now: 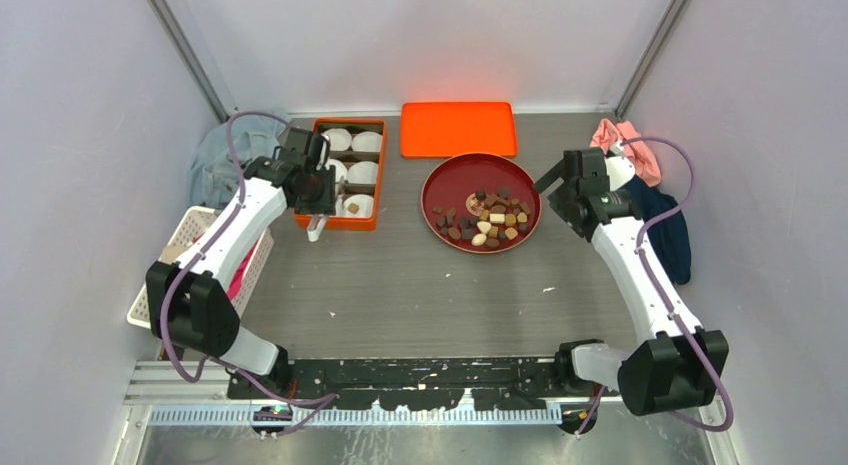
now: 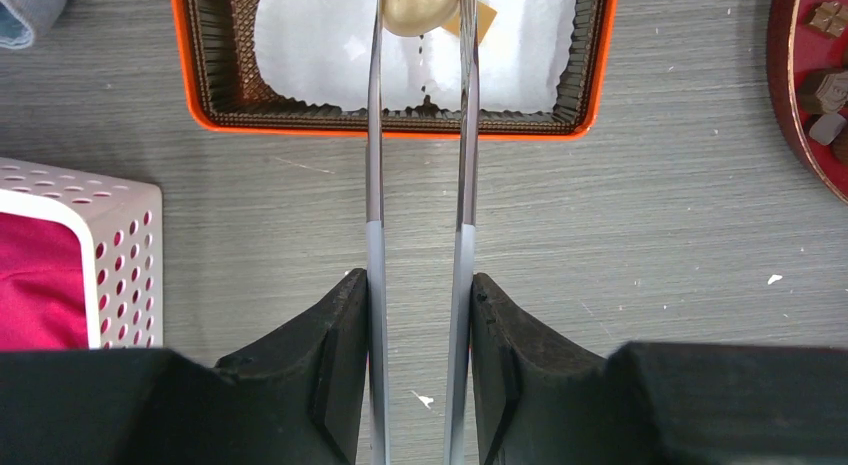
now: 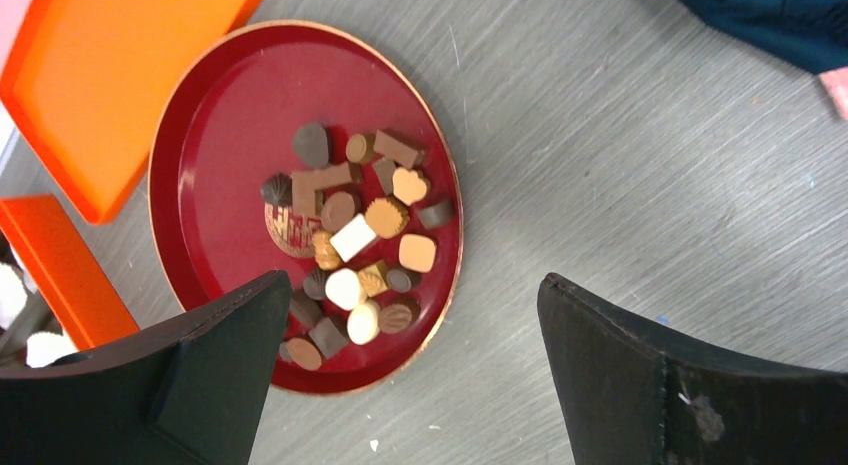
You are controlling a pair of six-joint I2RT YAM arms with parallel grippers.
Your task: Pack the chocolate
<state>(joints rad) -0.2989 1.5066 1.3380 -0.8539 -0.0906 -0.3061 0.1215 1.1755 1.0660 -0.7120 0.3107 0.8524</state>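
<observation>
Several dark brown, tan and cream chocolates (image 1: 490, 220) lie on a round dark red plate (image 1: 450, 180); they also show in the right wrist view (image 3: 350, 250). An orange box (image 1: 340, 223) holds white fluted paper cups (image 1: 362, 172). My left gripper (image 1: 316, 193) is shut on metal tongs (image 2: 373, 185). The tong tips pinch a tan oval chocolate (image 2: 418, 7) over a near paper cup (image 2: 320, 45) in the box (image 2: 400, 132). Another tan piece (image 2: 483, 20) lies in that cup. My right gripper (image 1: 558, 183) is open and empty beside the plate's right rim (image 3: 445, 285).
An orange lid (image 1: 458, 129) lies behind the plate. A white perforated basket (image 1: 190, 247) with pink cloth stands at the left, also in the left wrist view (image 2: 110, 245). Grey cloth (image 1: 212, 160) lies at the far left, pink and dark blue cloths (image 1: 660, 215) at the right.
</observation>
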